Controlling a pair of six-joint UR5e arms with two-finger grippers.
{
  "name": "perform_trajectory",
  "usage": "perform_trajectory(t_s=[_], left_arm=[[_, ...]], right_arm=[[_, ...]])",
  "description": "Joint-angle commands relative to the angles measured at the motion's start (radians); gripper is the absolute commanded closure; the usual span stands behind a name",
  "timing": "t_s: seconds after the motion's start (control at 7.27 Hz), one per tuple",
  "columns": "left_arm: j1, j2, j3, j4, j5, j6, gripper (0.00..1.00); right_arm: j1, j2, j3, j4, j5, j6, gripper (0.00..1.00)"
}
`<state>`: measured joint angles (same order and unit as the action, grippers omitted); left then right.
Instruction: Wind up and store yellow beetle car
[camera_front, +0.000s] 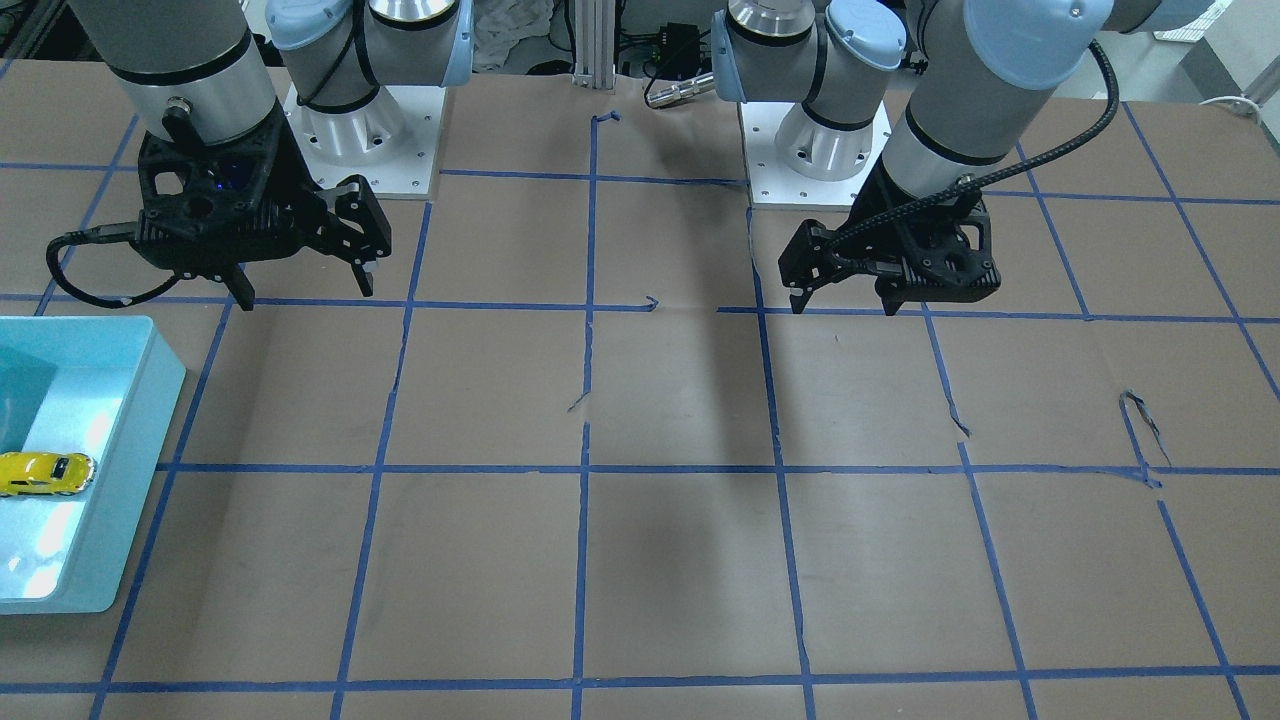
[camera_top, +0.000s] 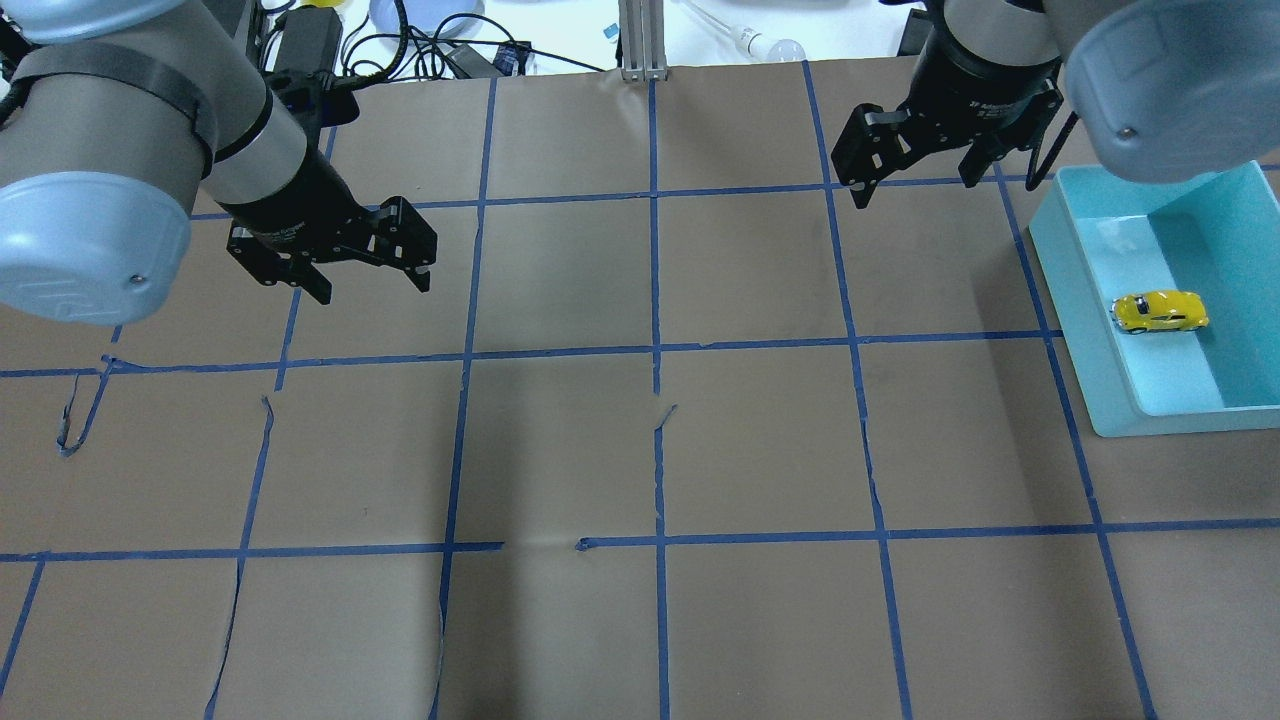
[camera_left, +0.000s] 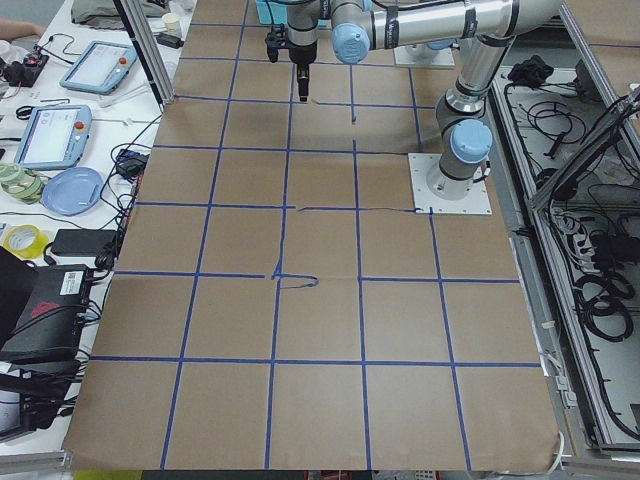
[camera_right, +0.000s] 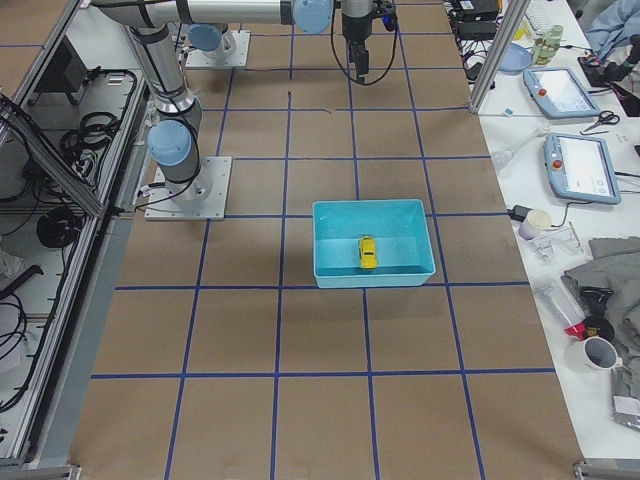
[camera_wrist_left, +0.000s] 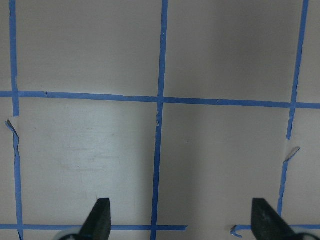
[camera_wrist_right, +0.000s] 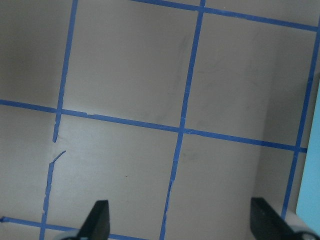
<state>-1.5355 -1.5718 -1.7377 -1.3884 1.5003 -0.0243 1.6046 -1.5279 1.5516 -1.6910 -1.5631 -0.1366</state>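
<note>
The left hand (camera_top: 373, 290) and right hand (camera_top: 915, 190) gape; yellow beetle car (camera_top: 1160, 311) sits, seemingly upright, in edge-cropped bin (camera_top: 1065, 290).

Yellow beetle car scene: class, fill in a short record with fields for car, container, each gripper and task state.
car: yellow beetle car lies inside the teal bin, no gripper touching it
bin: open-topped, on the table, robot's right side
left gripper: open, empty, above bare table
right gripper: open, empty, beside the bin
task state: car looks stored; winding cannot be judged
</note>
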Motion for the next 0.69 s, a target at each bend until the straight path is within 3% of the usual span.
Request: perform_trajectory(t_s=[0.0, 0.55], left_arm=[[0.0, -0.002, -0.002, 0.029, 0.0, 0.003, 0.0], [0.0, -0.005, -0.014, 0.037, 0.0, -0.009, 0.0]], right_arm=[[0.0, 0.0, 0.001, -0.001, 0.0, 0.0, 0.0], [0.0, 0.0, 0.001, 0.001, 0.0, 0.0, 0.0]])
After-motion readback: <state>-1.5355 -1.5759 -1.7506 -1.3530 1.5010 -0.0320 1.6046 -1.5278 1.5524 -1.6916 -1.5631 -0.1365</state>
